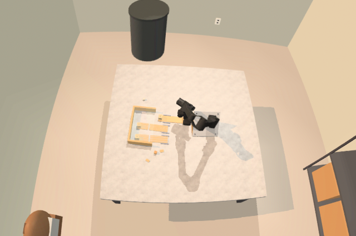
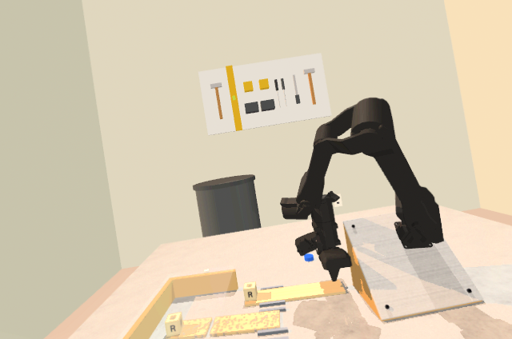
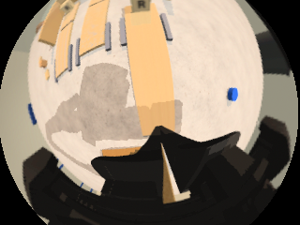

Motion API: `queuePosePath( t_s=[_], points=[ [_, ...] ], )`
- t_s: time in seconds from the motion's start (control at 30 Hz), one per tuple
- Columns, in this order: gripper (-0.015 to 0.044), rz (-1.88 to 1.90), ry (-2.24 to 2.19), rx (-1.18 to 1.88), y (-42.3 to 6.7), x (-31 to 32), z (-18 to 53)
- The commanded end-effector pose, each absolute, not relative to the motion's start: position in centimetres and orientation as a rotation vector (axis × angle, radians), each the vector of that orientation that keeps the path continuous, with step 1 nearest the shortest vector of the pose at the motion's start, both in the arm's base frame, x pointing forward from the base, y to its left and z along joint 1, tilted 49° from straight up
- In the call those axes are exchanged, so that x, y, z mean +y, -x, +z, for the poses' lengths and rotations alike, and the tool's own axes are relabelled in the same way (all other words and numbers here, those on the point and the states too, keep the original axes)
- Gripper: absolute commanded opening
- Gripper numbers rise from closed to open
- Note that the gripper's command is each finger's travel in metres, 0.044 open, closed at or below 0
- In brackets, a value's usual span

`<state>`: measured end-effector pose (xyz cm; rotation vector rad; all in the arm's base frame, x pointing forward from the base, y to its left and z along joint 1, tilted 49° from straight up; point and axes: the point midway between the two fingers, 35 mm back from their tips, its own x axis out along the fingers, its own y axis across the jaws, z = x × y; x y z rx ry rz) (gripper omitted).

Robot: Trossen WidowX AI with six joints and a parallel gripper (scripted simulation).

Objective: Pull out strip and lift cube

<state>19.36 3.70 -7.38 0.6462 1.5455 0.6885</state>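
Three strips [image 2: 298, 290] in wooden tray [image 2: 198, 281], lettered cubes [image 2: 250, 290] aboard; claw [image 2: 334, 276] together, empty.

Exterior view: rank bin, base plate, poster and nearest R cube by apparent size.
1. Base plate
2. Poster, looks close to the plate, so unsure
3. Bin
4. R cube

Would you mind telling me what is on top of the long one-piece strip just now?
A cube marked R stands on the far end of the strip. The shut claw holds its tips just above the near end. The strip surface beneath the cube is covered.
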Motion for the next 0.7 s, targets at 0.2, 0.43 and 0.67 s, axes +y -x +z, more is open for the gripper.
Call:
queuePosePath(
  t_s=[0.2, 0.43, 0.67],
  points=[
    [0.0105, 0.668, -0.648, 1.541, -22.3, 1.9, -6.0],
    [0.0289, 0.668, -0.649, 1.540, -24.9, 1.8, -6.0],
    [0.0440, 0.668, -0.648, 1.539, -27.7, 1.7, -5.9]
  ],
)
